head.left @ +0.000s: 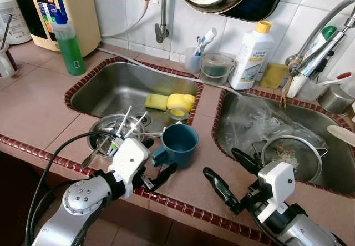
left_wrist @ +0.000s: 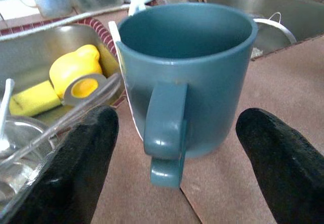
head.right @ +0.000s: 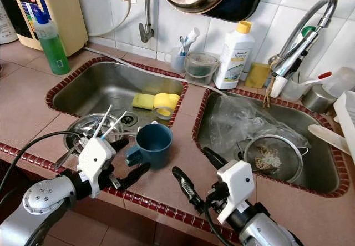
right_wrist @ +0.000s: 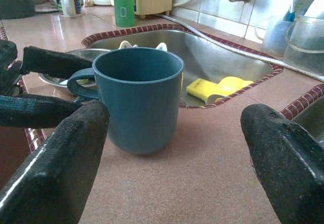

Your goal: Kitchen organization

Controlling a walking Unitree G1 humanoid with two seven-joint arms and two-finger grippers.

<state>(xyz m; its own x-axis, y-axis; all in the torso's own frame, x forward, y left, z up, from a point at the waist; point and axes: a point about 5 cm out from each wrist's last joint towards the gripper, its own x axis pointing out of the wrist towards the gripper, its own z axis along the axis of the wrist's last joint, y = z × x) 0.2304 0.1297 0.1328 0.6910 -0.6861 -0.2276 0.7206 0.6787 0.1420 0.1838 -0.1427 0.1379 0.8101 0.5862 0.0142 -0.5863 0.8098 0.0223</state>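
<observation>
A teal mug [head.left: 180, 141] stands upright on the tiled strip of counter between two sinks, its handle [head.left: 159, 157] turned toward the counter's front edge. My left gripper [head.left: 162, 155] is open at the mug's near left, one black finger on each side of the handle [left_wrist: 164, 133] without pressing it. My right gripper [head.left: 220, 161] is open just right of the mug, pointing at it with a gap of counter between. In the right wrist view the mug [right_wrist: 139, 100] sits between the two fingers [right_wrist: 55, 168], farther out.
The left sink [head.left: 105, 88] holds a yellow sponge [head.left: 156, 101], a yellow object and a metal bowl [head.left: 106, 125] of utensils. A strainer [head.left: 291, 157] and clear plastic lie in the right sink. A green bottle [head.left: 69, 40] and a white bottle [head.left: 250, 54] stand behind.
</observation>
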